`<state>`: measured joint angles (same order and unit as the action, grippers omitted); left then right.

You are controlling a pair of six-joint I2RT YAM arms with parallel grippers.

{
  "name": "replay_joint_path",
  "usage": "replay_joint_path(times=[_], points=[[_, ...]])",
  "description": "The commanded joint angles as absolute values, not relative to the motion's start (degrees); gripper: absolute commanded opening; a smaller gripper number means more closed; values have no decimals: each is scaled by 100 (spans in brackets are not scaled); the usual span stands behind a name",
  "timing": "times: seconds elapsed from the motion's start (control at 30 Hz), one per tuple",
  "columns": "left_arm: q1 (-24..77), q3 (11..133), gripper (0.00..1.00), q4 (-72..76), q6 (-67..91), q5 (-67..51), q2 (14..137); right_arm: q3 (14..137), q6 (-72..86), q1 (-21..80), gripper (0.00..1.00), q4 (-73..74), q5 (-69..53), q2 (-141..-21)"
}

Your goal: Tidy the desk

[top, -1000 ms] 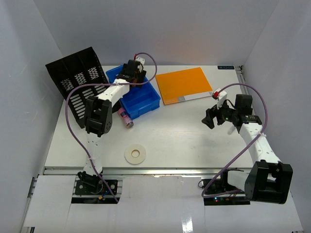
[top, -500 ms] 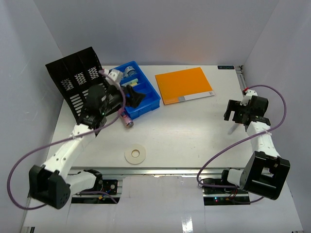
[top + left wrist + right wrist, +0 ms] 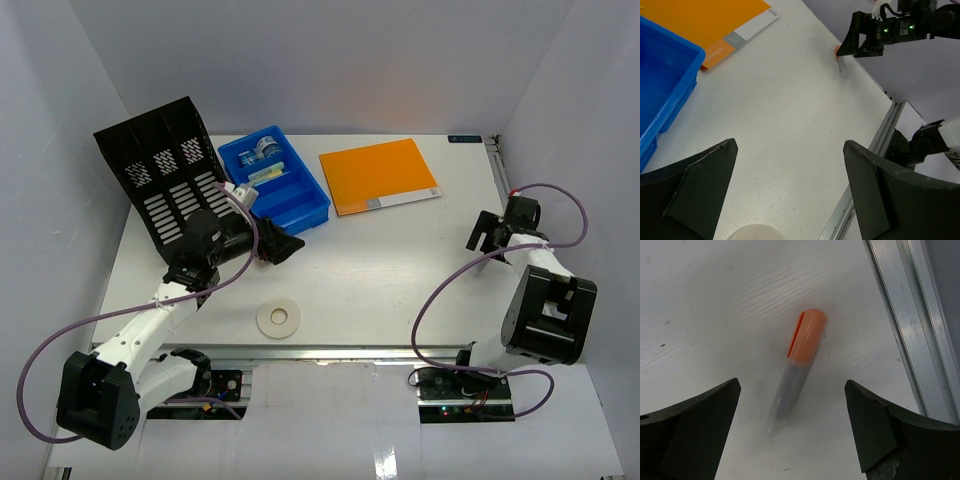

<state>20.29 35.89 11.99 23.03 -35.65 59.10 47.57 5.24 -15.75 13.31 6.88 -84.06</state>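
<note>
white desk (image 3: 400,270): broad flat top under everything, metal rail along its near edge. stiff, smooth, fixed in place, so there is nothing to grip on it, it just carries the clutter.
orange-capped pen (image 3: 796,367): lying flat on the desk, close beside the rail on the right side.
pen feel: looks light, hard and round with a slick barrel. i'd expect it to roll, or pop out of a sloppy pinch.
where to grab: across the grey barrel just under the cap, jaws square to its length.
right gripper (image 3: 484,233): poised right over the pen, fingers (image 3: 695,425) spread wide either side, not touching it.
left gripper (image 3: 280,247): high over bare desk in front of the blue tray (image 3: 312,205), fingers (image 3: 695,190) wide apart, nothing between them.
blue tray: far-left part of the desk, small items inside. a likely home for the pen.
tape roll (image 3: 279,319): loose near the front edge.
orange folder (image 3: 380,175): flat at the far side, beside the tray.
black file rack (image 3: 160,175): far-left corner.
watch out: the rail is near, so a nudged pen could roll against it.
</note>
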Motion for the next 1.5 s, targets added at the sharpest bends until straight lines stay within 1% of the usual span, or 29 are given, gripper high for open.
replay_joint_path(times=[0.0,0.1,0.2,0.33,0.6,0.67,0.73,0.8,0.93,1.07,1.2,1.3,1.47], points=[[2003,3466,98,1446,2295,-3902,5765,5031,936,-1591,91,967,1041,-8614],[2004,3393,98,1612,2353,-3993,5828,5002,1021,-1577,90,999,1031,-8701],[1998,3351,98,1715,2352,-4110,5920,4963,1103,-1564,85,913,1066,-8749],[2001,3273,98,1798,2371,-4157,6041,4995,1193,-1541,77,855,1041,-8883],[2068,3131,98,1964,2943,-4168,6300,5153,1246,-1503,67,842,991,-9404],[2179,3148,98,1986,3006,-4111,6356,5213,1256,-1503,59,862,948,-9538],[2451,3194,98,1992,3028,-3988,6430,5257,1241,-1503,54,879,888,-9617],[2710,3279,98,1955,2985,-3734,6530,5260,1204,-1503,44,877,823,-9624],[3432,3503,98,1872,2786,-3254,6943,5214,1171,-1503,30,861,683,-9556],[3850,3840,98,1944,2720,-2999,7570,5183,1169,-1539,24,843,566,-9489],[4309,4223,98,1971,2391,-2512,8091,5113,1198,-1618,14,819,203,-9301],[4631,4719,98,2058,2180,-2099,8544,5036,1266,-1652,8,826,-534,-9076],[4899,5259,98,2475,2079,-1820,9367,4894,1461,-1661,8,758,-1424,-8583]])
